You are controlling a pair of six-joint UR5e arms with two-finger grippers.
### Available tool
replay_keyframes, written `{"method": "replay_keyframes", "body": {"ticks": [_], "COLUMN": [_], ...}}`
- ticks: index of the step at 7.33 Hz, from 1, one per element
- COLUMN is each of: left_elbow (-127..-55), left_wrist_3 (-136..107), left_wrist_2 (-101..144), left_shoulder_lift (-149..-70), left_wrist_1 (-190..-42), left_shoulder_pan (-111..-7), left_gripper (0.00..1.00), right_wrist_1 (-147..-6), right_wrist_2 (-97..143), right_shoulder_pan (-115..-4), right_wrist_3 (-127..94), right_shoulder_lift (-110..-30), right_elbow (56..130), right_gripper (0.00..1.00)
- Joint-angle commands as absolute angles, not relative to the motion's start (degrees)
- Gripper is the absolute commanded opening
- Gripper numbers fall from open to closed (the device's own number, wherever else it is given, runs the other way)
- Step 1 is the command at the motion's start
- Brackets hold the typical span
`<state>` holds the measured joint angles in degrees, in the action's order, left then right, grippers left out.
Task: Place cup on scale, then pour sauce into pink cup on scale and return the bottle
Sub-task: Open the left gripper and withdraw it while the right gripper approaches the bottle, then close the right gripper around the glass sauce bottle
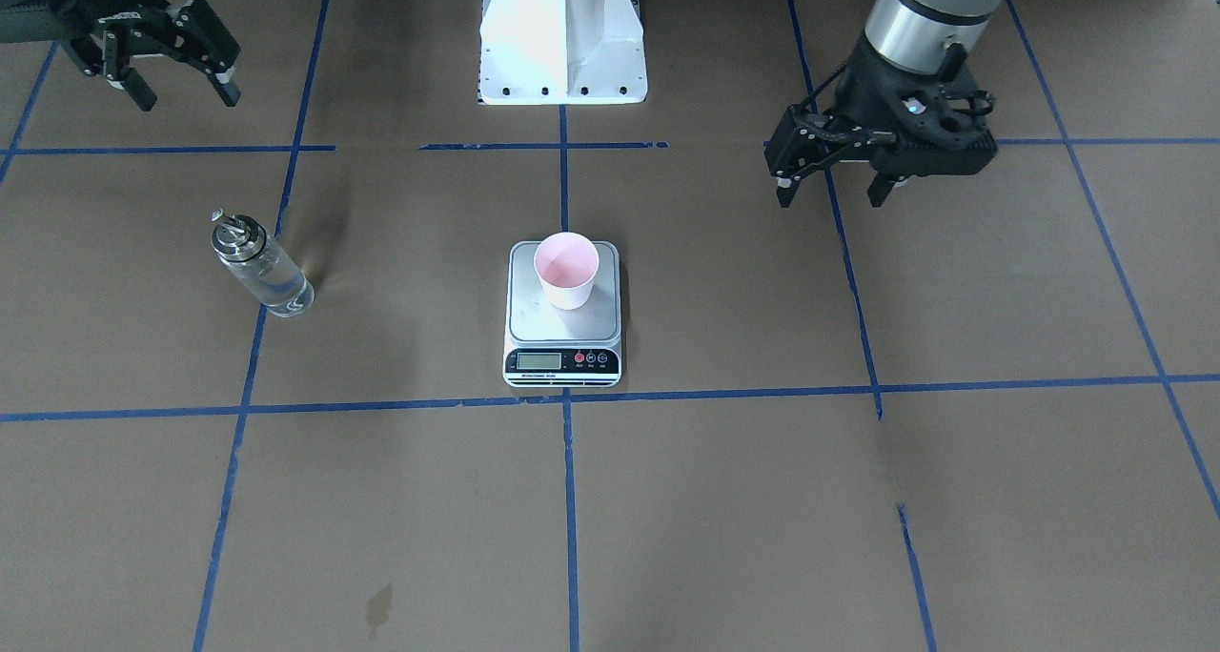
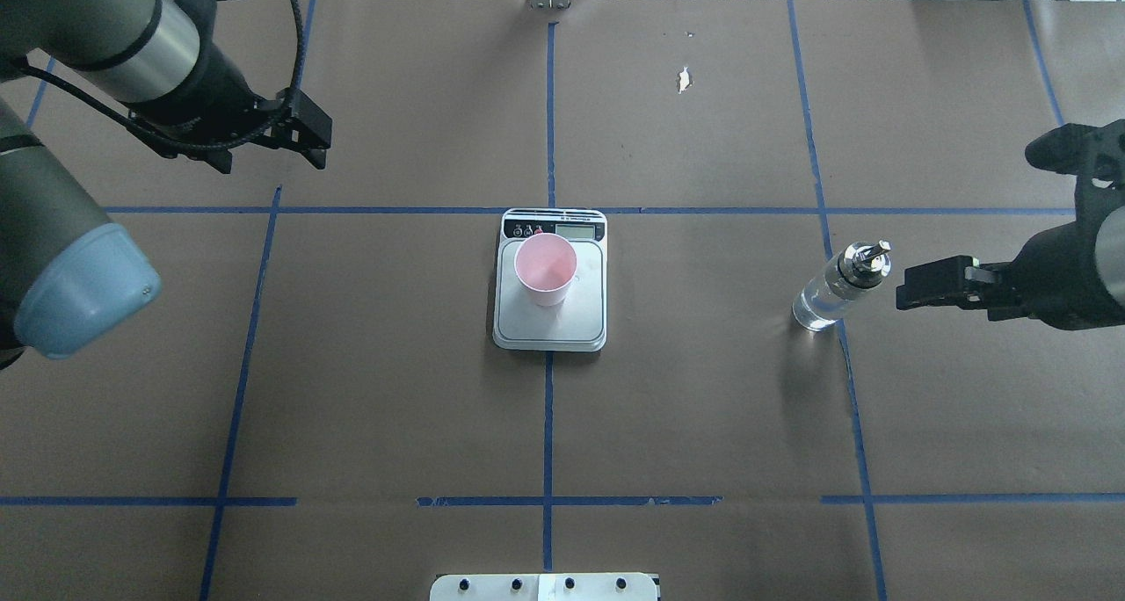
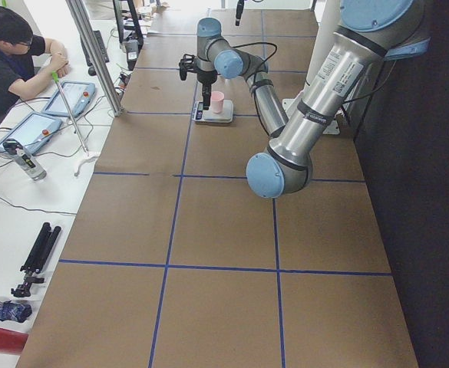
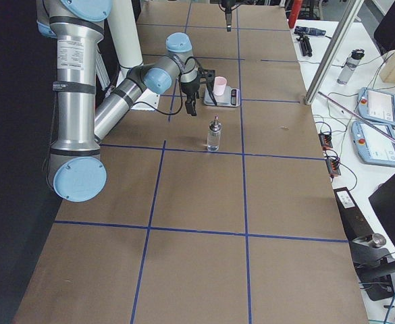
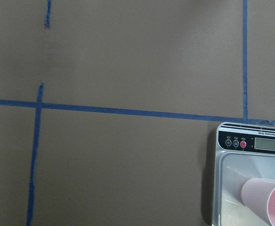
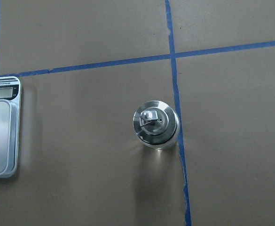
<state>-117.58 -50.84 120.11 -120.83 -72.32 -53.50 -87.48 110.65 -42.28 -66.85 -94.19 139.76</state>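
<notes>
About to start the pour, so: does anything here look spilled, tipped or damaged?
Nothing tipped: the cup stands upright on the scale, the bottle upright too. One small blotch marks the paper on the operators' side; stain or tear, unclear.

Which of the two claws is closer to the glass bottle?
The right gripper, hanging open on the bottle's side of the table. The left gripper hangs on the far side of the scale, much farther from it.

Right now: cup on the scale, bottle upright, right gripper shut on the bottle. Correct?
No. The right gripper is open and clear of the bottle, holding nothing; the exterior front-facing view shows it. The cup is on the scale and the bottle stands upright.
</notes>
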Motion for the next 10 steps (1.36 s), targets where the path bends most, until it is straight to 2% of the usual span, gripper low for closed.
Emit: {"method": "replay_keyframes", "body": {"ticks": [1, 2, 4, 8, 10], "left_elbow": [-118.0, -118.0, -117.6, -117.2, -117.1], "left_wrist_3": [-41.1, -39.7, -33.2, -31.6, -31.6], "left_wrist_2": [120.0, 120.0, 120.2, 120.2, 120.2], "left_shoulder_lift": [-118.2, -118.1, -115.2, -114.7, -114.6], "left_wrist_1": [-71.6, -71.6, -72.2, -72.4, -72.4], "left_shoulder_pan": [-57.9, -58.6, -60.0, -60.5, -60.5], "left_gripper": [1.00, 1.00, 1.00, 1.00, 1.00], "right_wrist_1": [-78.9, -69.9, -52.4, -41.3, -40.1], "right_wrist_2": [95.9, 88.4, 76.4, 53.7, 47.5], "right_shoulder_pan": [-31.5, -26.0, -20.2, -11.2, -8.9], "right_wrist_3": [-68.6, -69.3, -71.7, -72.5, -72.3], "right_shoulder_lift": [-101.0, -107.7, -110.7, -110.4, -109.3], "right_elbow": [139.8, 139.1, 130.7, 120.1, 118.0], "right_gripper": [1.00, 1.00, 1.00, 1.00, 1.00]}}
